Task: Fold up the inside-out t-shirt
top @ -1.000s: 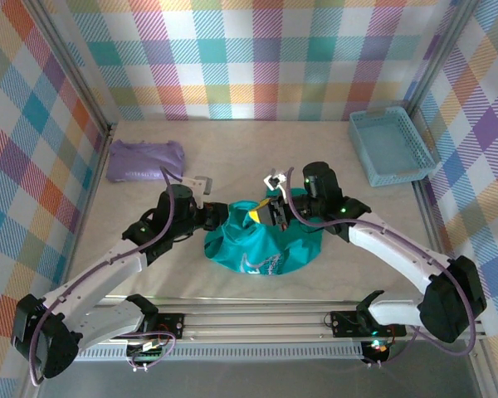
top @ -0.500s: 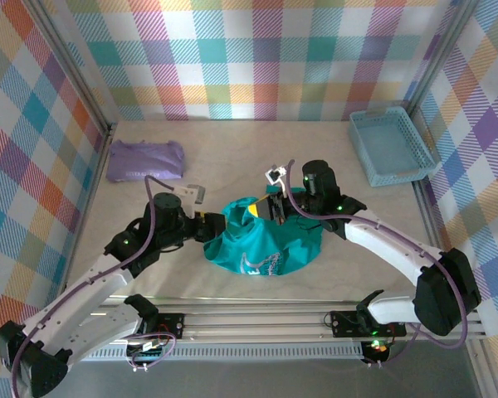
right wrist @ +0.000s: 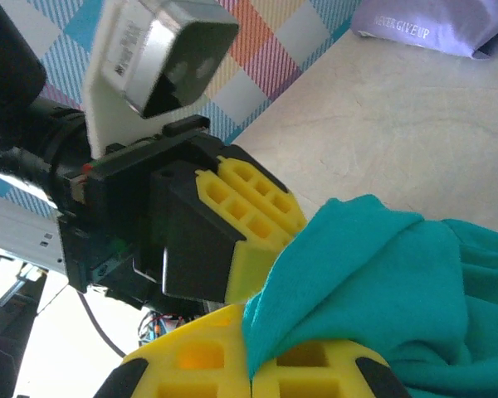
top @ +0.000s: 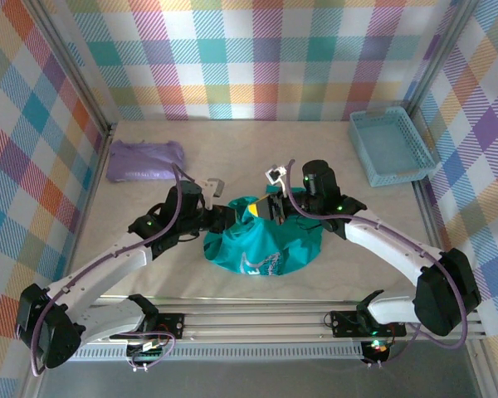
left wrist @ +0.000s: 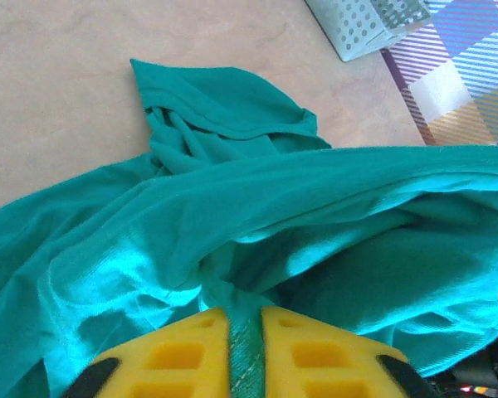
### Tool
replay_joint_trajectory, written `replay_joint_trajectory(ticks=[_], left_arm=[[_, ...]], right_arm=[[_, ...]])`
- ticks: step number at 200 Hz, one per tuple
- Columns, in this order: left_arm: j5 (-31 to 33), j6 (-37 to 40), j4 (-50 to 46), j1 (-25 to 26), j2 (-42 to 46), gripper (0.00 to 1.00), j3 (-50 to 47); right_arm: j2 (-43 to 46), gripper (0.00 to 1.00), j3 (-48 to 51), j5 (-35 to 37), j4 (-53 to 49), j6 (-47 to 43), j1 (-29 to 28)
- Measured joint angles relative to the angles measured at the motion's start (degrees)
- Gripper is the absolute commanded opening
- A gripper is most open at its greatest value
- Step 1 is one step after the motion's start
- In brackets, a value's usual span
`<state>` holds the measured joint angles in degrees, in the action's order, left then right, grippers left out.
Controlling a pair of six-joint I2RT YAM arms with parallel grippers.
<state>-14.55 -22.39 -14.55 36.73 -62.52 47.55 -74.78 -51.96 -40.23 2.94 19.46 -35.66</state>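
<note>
In the middle of the tabletop [top: 232, 149]: the teal t-shirt [top: 261, 245] lies bunched in a rumpled mound, with a pale print showing on its near side.
Left hand [left wrist: 245, 332]: clenched on a thin ridge of the t-shirt's cloth at the mound's far-left edge.
Right hand [right wrist: 251, 365]: clamped on a fold of the same cloth at the mound's far edge, just beside the left hand.
Step in hand: probably lifting and spreading the t-shirt so it can be laid flat before any fold.
How to do it well: raise both hands together until the bulk hangs free, then draw them apart sideways at an even pace. Keep the pull gentle so the cloth does not slip out.
Uncertain: whether each hand holds a hem, a shoulder or just a loose bunch cannot be told. A bunch would leave the shirt twisted.
Elsewhere: a lavender garment [top: 145, 159] at far left and a blue basket [top: 392, 148] at far right, both well apart from the t-shirt.
</note>
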Motion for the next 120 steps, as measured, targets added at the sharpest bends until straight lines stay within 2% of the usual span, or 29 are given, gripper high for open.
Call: replay_joint_trajectory(ticks=[29,59,78,98,110,120], left_arm=[[-0.8,0.5,2.0,-0.5,2.7,0.0,-1.5],[-3.3,-1.0,6.1,-4.0,15.1,0.0,-7.8],[-4.6,-2.2,8.4,-6.3,19.1,0.0,-10.1],[-5.6,-2.5,9.4,-7.2,18.2,0.0,-11.0],[-5.6,-2.4,9.2,-7.3,16.8,0.09,-11.1],[-5.3,-2.0,8.3,-7.3,15.2,0.26,-11.1]], right_arm=[[1.6,0.0,0.0,3.1,-4.0,-1.7,1.5],[5.0,0.0,0.0,4.6,-5.8,-1.9,6.4],[5.1,0.0,0.1,2.9,-4.9,-1.4,7.5],[4.1,0.0,1.2,-0.7,-1.9,0.4,7.4],[3.3,0.0,1.9,-2.5,0.0,1.6,7.4],[2.9,0.0,2.6,-3.8,1.6,2.7,7.3]])
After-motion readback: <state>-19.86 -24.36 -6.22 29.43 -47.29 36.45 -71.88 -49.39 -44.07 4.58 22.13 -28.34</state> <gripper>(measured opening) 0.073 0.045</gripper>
